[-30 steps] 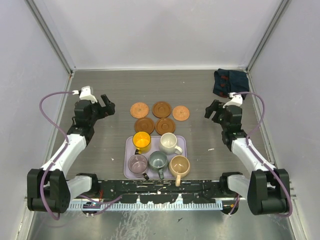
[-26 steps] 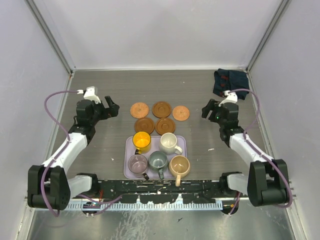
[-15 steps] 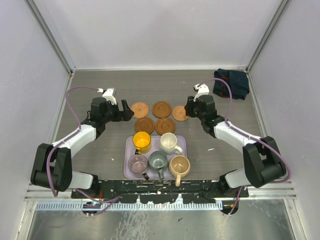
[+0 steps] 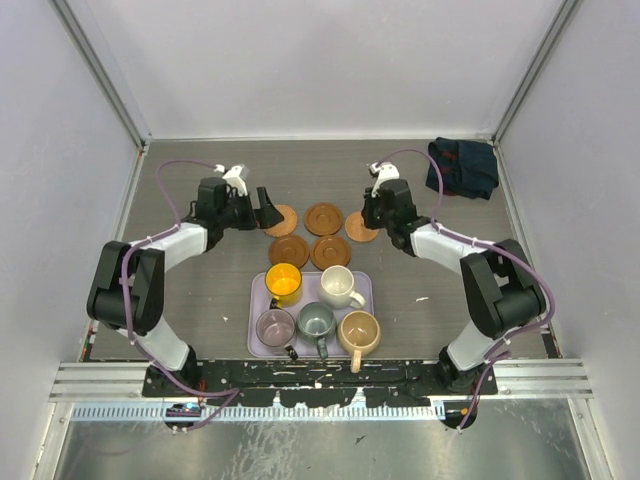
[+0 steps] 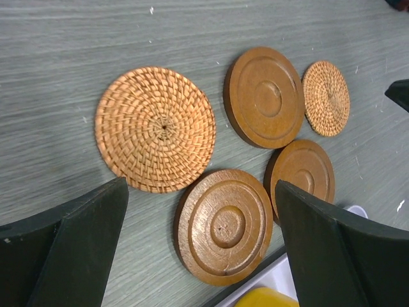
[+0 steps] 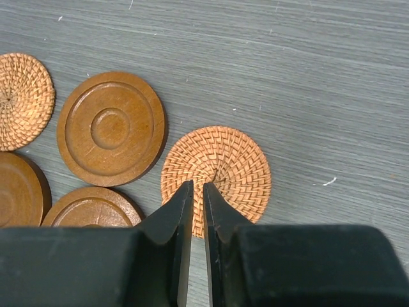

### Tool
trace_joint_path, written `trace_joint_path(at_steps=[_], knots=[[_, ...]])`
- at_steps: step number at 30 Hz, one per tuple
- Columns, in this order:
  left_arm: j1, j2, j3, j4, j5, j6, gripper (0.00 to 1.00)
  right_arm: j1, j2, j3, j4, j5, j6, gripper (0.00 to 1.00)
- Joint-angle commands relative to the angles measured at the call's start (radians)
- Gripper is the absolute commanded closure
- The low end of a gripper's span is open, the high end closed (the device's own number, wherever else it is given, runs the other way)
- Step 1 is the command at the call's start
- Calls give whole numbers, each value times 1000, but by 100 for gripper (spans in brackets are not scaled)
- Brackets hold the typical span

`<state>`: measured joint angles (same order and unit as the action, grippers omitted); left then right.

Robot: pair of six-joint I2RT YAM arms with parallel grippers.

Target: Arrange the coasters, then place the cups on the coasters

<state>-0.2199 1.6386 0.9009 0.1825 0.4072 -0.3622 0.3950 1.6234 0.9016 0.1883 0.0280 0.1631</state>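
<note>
At the far left the left gripper (image 5: 201, 181) stands with its jaws spread wide and nothing between them, low over the table just beside the left woven coaster (image 5: 155, 129). That disc lies flat, touching or nearly touching the dark wooden coaster (image 5: 227, 225) below it. A pinch from above would find little edge, so my advice is to set one finger down on the weave and slide the disc leftward onto open table

In the middle, three dark wooden discs sit bunched with the two woven ones, too tight for mugs with handles. Spread them into a row with clear gaps before any cup is lifted. The five cups wait near the arm bases on the lilac tray (image 4: 253, 310), the yellow cup (image 4: 284, 283) nearest the coasters

Further right, the right woven coaster (image 6: 216, 173) lies just beside a dark coaster (image 6: 110, 128), apart from it by a sliver. The right gripper (image 6: 197, 185) is poised over the near half of the weave, its jaws drawn almost together with only a thin slit between and nothing pinched. Whether the tips press on the weave I cannot tell from the wrist view. Used as one blunt point, they should press lightly and drag the disc right, away from the cluster, stopping well short of the navy cloth (image 4: 462, 167)
</note>
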Motion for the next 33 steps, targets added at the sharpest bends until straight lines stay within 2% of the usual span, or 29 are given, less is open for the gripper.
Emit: trace_joint_path(at_steps=[1, 3, 7, 8, 9, 13, 19, 27, 33], knots=[[-23, 16, 24, 71, 40, -17, 2, 16, 23, 36, 7, -16, -4, 82], [-27, 32, 33, 67, 41, -11, 2, 20, 41, 35, 4, -18, 3, 82], [-50, 59, 55, 40, 18, 28, 47, 31, 81, 44, -10, -17, 13, 82], [-56, 64, 61, 25, 5, 38, 55, 33, 91, 47, -15, -17, 16, 83], [-61, 70, 66, 16, -6, 48, 57, 35, 100, 51, -18, -16, 20, 82], [-68, 103, 85, -3, -17, 64, 64, 38, 140, 77, -41, -13, 28, 82], [-72, 179, 138, -61, -41, 65, 62, 42, 214, 123, -83, 16, 42, 82], [-74, 310, 266, -158, -74, 53, 63, 43, 321, 236, -138, 91, 25, 82], [-72, 407, 418, -249, -153, 63, 70, 24, 418, 380, -189, 134, 9, 81]])
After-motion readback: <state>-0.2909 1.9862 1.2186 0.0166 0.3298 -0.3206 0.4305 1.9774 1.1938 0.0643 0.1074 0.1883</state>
